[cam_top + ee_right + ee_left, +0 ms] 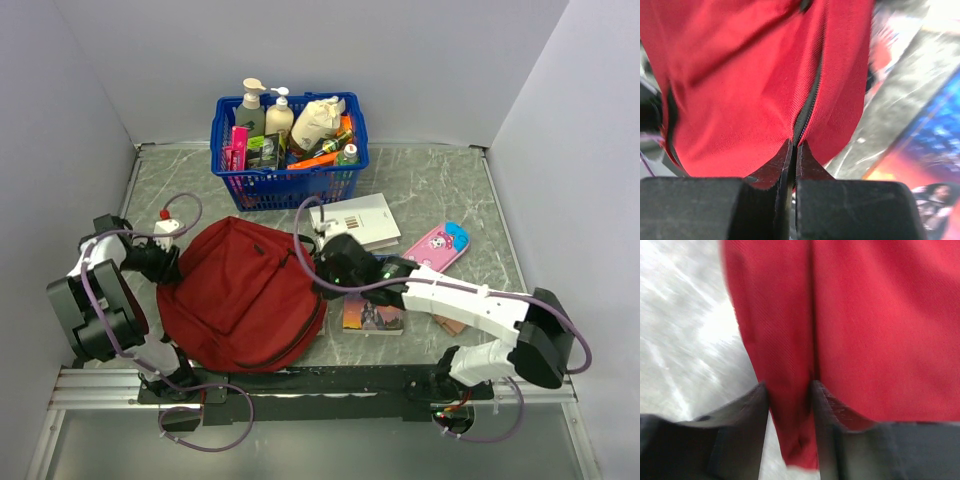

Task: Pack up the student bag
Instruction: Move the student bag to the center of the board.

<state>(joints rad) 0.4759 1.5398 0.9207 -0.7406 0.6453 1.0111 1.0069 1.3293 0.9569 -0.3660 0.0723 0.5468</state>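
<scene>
On the grey marble table (450,190), the left end effector (790,405) opens to let go of the bag and the right end effector (794,150) pinches it; books (355,222) lie unpacked beside it, so packing has barely begun.

nothing here reads for me, not a word, brand or number. the bottles (262,108) in the blue basket (285,187) at twelve o'clock wear labels too small to make out. the white book (360,222) at one o'clock shows tiny rows of marks, and the picture book (372,315) at five o'clock only blurred colour.
</scene>
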